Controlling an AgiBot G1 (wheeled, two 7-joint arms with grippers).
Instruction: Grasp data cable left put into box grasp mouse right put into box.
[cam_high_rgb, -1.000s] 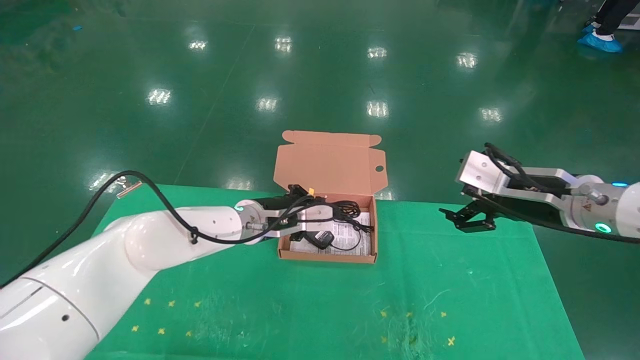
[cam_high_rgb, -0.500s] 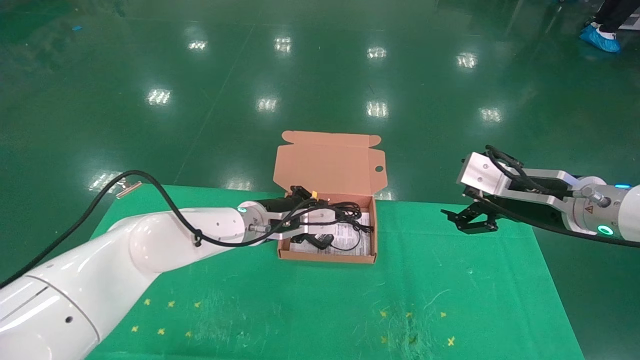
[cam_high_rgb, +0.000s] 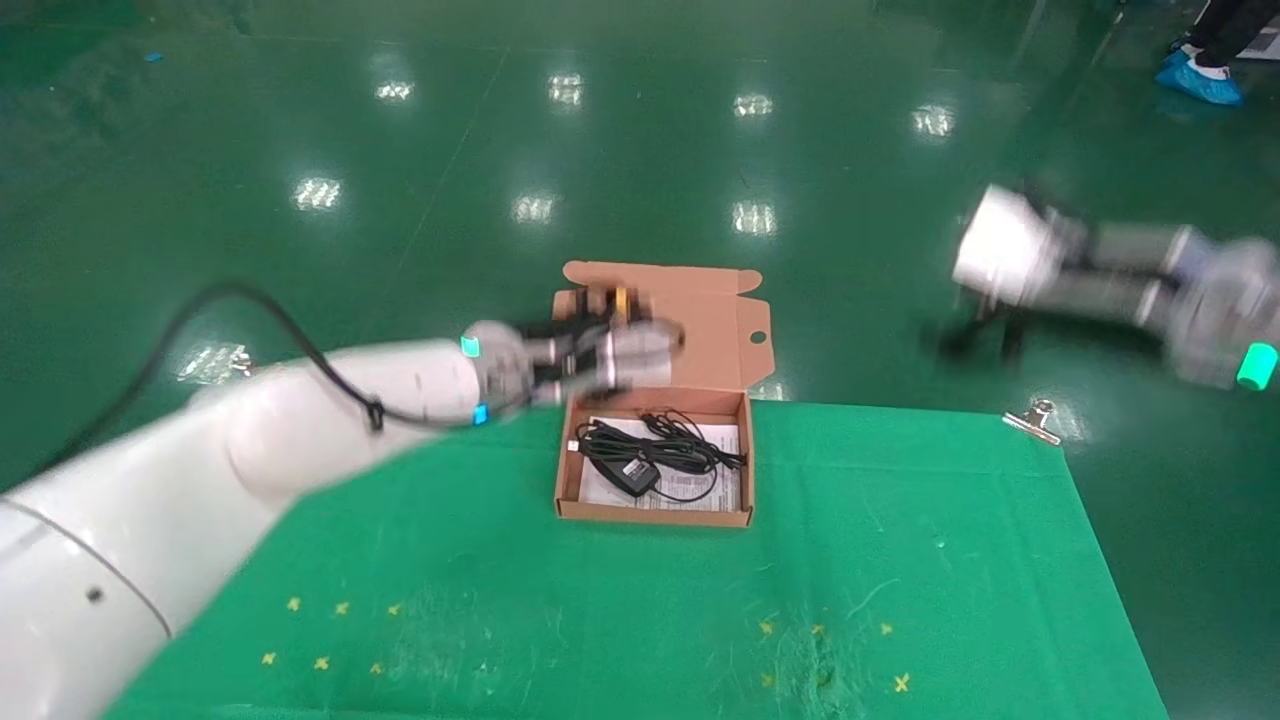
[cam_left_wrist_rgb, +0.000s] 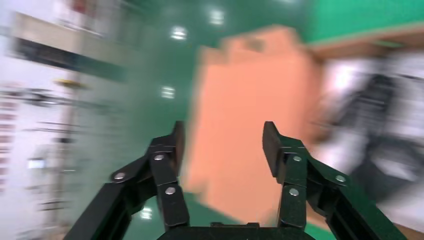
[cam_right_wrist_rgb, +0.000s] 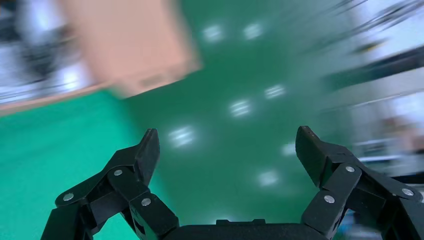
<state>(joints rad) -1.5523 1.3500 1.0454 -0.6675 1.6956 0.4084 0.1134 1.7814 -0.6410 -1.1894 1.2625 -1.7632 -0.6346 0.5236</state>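
Cable and mouse are lying in box, below empty, open left gripper; right gripper is gaping empty, far off.

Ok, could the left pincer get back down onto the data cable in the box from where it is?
Probably yes. The left pincer is open and empty, up by the lid. The box lies open on top, and the data cable rests uncovered inside beside the mouse. The right pincer is far off.
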